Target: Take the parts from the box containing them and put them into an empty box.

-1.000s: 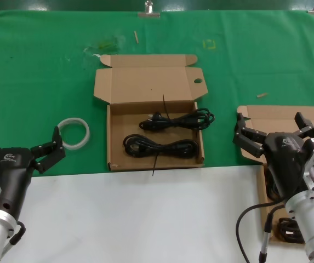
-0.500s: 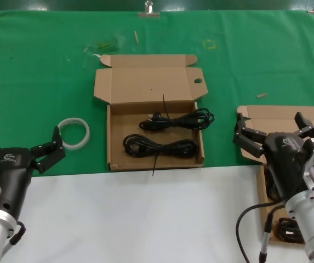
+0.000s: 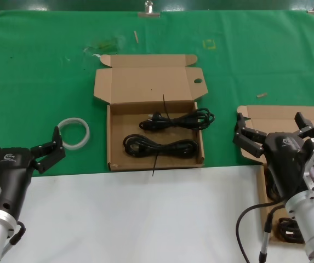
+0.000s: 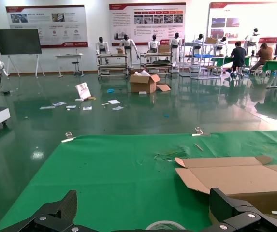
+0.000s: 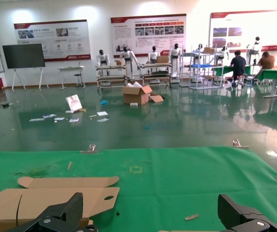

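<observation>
At the lower left of the head view, the left claw [image 3: 21,149] hangs wide open with nothing in it. Just past its tips, a white ring [image 3: 74,133] lies on the green surface [image 3: 36,71]. The ring is not part of the job.

In the middle of the picture sits the box with the hole [image 3: 155,114], its lid flap folded back toward the top of the frame. Two black cables [image 3: 167,134] lie inside it, one behind the other. Each bundle runs long from left to right across the picture, with a thin tie poking out.

At the right edge lies the other box [image 3: 288,118], mostly hidden behind the right arm. More dark cable [image 3: 288,230] peeks out at the lower right, below the arm. How many bundles remain there cannot be told.

The right claw [image 3: 274,130] hovers right over this box, also spread wide open and empty.

The next cable to take looks to lie below and behind the right claw, toward the bottom of the frame. The right arm is much nearer to it than the left arm. It would likely need to pull back and tip down to reach.
</observation>
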Motion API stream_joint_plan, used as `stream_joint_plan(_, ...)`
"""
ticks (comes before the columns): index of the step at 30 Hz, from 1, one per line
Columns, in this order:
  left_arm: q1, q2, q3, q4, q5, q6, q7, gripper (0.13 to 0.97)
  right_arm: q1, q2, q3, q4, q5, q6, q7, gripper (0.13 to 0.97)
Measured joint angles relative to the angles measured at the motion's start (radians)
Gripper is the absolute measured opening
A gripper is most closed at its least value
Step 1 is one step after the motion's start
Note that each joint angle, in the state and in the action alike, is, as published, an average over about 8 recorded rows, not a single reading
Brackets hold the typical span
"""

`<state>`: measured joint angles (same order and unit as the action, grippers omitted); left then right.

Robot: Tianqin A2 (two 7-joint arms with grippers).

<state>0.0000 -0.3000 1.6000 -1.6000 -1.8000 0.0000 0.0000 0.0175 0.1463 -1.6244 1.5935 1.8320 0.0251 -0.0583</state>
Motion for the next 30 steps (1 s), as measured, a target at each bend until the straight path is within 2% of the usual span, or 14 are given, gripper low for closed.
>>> stream_joint_plan(30, 0.000, 0.000, 0.000, 0.000, 0.000, 0.000, 0.000, 0.966, 0.000, 0.000, 0.000, 0.000, 0.000, 0.000, 0.000, 0.966)
